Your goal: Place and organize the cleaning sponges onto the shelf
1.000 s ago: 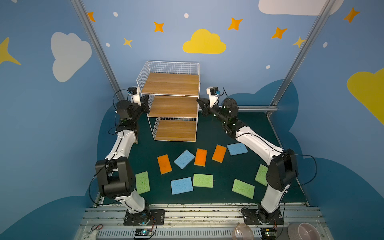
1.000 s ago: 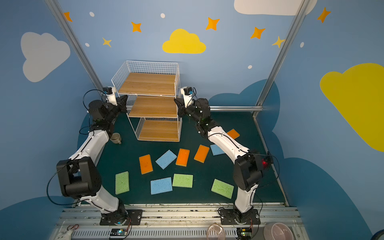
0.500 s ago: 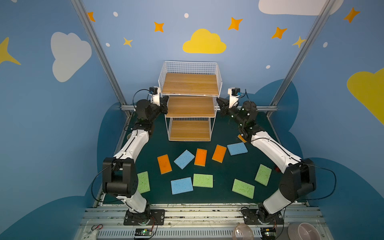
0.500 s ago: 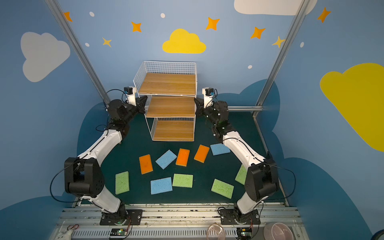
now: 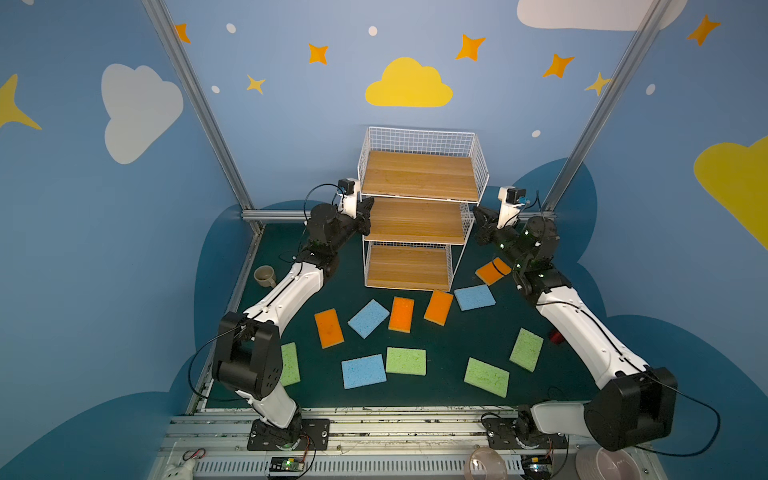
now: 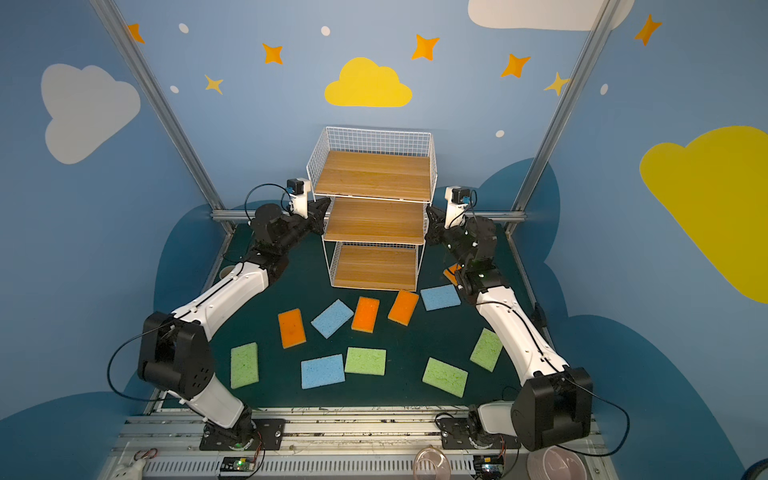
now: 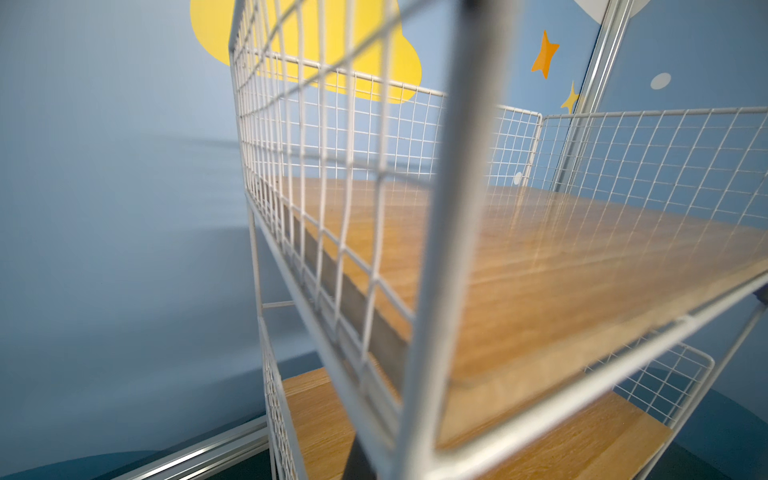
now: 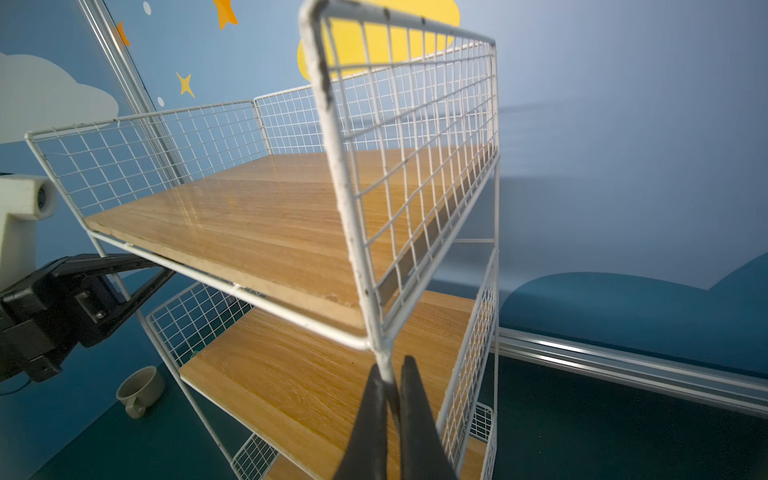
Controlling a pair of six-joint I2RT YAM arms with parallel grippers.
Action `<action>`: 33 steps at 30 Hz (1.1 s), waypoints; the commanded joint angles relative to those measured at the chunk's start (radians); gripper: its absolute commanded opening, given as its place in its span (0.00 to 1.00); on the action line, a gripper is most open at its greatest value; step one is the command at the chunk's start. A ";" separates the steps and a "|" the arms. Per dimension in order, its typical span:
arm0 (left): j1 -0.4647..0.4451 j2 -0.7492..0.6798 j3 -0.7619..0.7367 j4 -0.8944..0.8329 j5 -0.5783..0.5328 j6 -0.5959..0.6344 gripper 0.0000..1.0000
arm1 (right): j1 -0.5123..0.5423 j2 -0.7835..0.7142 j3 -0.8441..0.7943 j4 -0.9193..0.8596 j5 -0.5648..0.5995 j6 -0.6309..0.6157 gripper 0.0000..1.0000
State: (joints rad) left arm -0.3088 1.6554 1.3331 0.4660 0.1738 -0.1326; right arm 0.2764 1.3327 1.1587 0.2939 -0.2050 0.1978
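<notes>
Shifted rightward since a second ago, the shelf (image 5: 419,176) now stands upright at the middle back of the dark green tabletop (image 5: 457,332), and both my arms have travelled with it. My left claw (image 5: 366,212) is clamped on its left front post, beside the middle tier. My right claw (image 8: 390,376) is pinched shut on the thin right front post, just under the top tier. All three wooden boards are bare. The cleaning sponges (image 5: 401,314), orange, blue and green, lie flat and scattered on the tabletop in front of the shelf. A small mug (image 5: 264,275) sits at the left.
</notes>
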 commanded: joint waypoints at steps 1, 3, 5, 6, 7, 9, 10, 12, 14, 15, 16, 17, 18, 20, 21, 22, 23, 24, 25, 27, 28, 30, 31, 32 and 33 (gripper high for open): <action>-0.044 -0.005 0.017 -0.031 0.006 -0.241 0.12 | 0.007 -0.027 0.006 -0.010 -0.101 0.112 0.18; -0.043 -0.016 0.016 -0.060 -0.022 -0.246 0.33 | -0.002 -0.028 0.013 -0.022 -0.105 0.120 0.43; -0.044 -0.035 0.011 -0.090 -0.044 -0.241 0.48 | -0.007 -0.033 0.018 -0.038 -0.106 0.124 0.62; -0.043 -0.047 0.007 -0.101 -0.049 -0.233 0.67 | -0.010 -0.038 0.019 -0.046 -0.106 0.125 0.67; -0.043 -0.061 0.001 -0.113 -0.054 -0.227 0.86 | -0.012 -0.046 0.019 -0.057 -0.106 0.126 0.72; -0.043 -0.095 -0.011 -0.148 -0.064 -0.219 0.99 | -0.015 -0.066 0.016 -0.081 -0.103 0.123 0.78; -0.041 -0.117 -0.018 -0.170 -0.072 -0.217 0.99 | -0.016 -0.080 0.014 -0.096 -0.105 0.121 0.80; -0.041 -0.164 -0.040 -0.210 -0.084 -0.216 0.99 | -0.017 -0.113 0.007 -0.129 -0.105 0.115 0.83; -0.041 -0.225 -0.080 -0.233 -0.095 -0.217 0.99 | -0.016 -0.155 -0.011 -0.167 -0.095 0.112 0.85; -0.041 -0.261 -0.110 -0.241 -0.097 -0.220 0.99 | -0.016 -0.179 -0.023 -0.187 -0.091 0.111 0.85; -0.041 -0.301 -0.145 -0.250 -0.100 -0.224 0.99 | -0.017 -0.203 -0.039 -0.209 -0.088 0.112 0.85; -0.041 -0.337 -0.175 -0.257 -0.103 -0.234 0.99 | -0.018 -0.226 -0.054 -0.227 -0.087 0.118 0.86; -0.041 -0.376 -0.214 -0.268 -0.102 -0.246 1.00 | -0.018 -0.255 -0.077 -0.243 -0.085 0.131 0.86; -0.042 -0.452 -0.290 -0.294 -0.093 -0.275 0.99 | -0.016 -0.314 -0.128 -0.274 -0.091 0.173 0.87; -0.044 -0.486 -0.330 -0.312 -0.082 -0.286 0.99 | -0.015 -0.344 -0.161 -0.288 -0.094 0.196 0.87; -0.049 -0.516 -0.374 -0.332 -0.079 -0.295 0.99 | -0.014 -0.382 -0.203 -0.305 -0.091 0.226 0.87; -0.054 -0.539 -0.409 -0.354 -0.086 -0.306 1.00 | -0.016 -0.412 -0.241 -0.319 -0.083 0.258 0.87; -0.064 -0.559 -0.447 -0.380 -0.099 -0.317 1.00 | -0.014 -0.441 -0.284 -0.337 -0.070 0.298 0.87; -0.073 -0.573 -0.483 -0.395 -0.106 -0.323 0.99 | -0.014 -0.464 -0.314 -0.363 -0.063 0.331 0.87; -0.100 -0.595 -0.570 -0.392 -0.120 -0.329 0.99 | -0.012 -0.500 -0.387 -0.421 -0.064 0.374 0.86; -0.114 -0.599 -0.614 -0.380 -0.132 -0.336 0.99 | -0.012 -0.510 -0.427 -0.436 -0.059 0.397 0.85; -0.140 -0.600 -0.695 -0.333 -0.154 -0.356 0.99 | -0.011 -0.521 -0.521 -0.425 -0.061 0.437 0.83; -0.152 -0.597 -0.737 -0.308 -0.172 -0.371 0.99 | -0.010 -0.520 -0.569 -0.402 -0.066 0.463 0.81; -0.159 -0.590 -0.767 -0.285 -0.180 -0.384 0.99 | -0.009 -0.515 -0.603 -0.376 -0.074 0.483 0.80; -0.166 -0.578 -0.797 -0.258 -0.188 -0.394 0.99 | -0.006 -0.502 -0.643 -0.341 -0.088 0.510 0.78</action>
State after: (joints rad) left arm -0.4610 1.0683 0.5850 0.1448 0.0307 -0.4820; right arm 0.2634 0.8204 0.5854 -0.0643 -0.2787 0.6094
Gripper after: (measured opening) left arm 0.994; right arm 0.791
